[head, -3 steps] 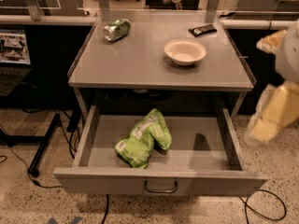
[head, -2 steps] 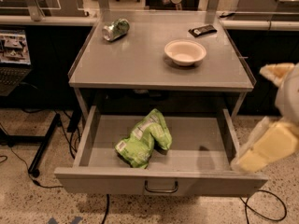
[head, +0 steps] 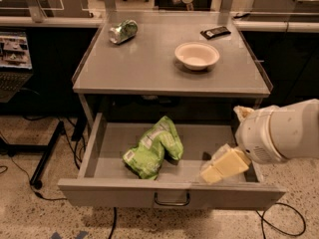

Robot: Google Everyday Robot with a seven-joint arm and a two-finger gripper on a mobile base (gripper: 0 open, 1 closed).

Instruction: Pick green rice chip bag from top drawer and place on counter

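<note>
The green chip bag (head: 153,151) lies on the floor of the open top drawer (head: 124,195), a little left of the middle. The gripper (head: 223,166) is above the same drawer on the right side, still well over the drawer floor and close behind the front panel. The bag is to the left of the gripper and does not touch it; a strip of bare drawer floor is between them. If the gripper is open or closed, I cannot tell from this view.

The bag is crumpled, shiny foil, light green with white label patches, folded into an irregular lump. The drawer is wide, shallow grey metal with a flat front and a small curved handle (head: 172,200) in its centre. The gripper is pale yellow and blocky, and it sits at the end of a thick, round white arm (head: 281,131) which comes in from the right.

Above the drawer is the grey metal counter (head: 149,66). On it stand a cream bowl (head: 197,55), a crushed green-and-silver can (head: 123,31) at the back left, and a flat black object (head: 215,32) at the back right. Nothing lies between the gripper and the bag.
</note>
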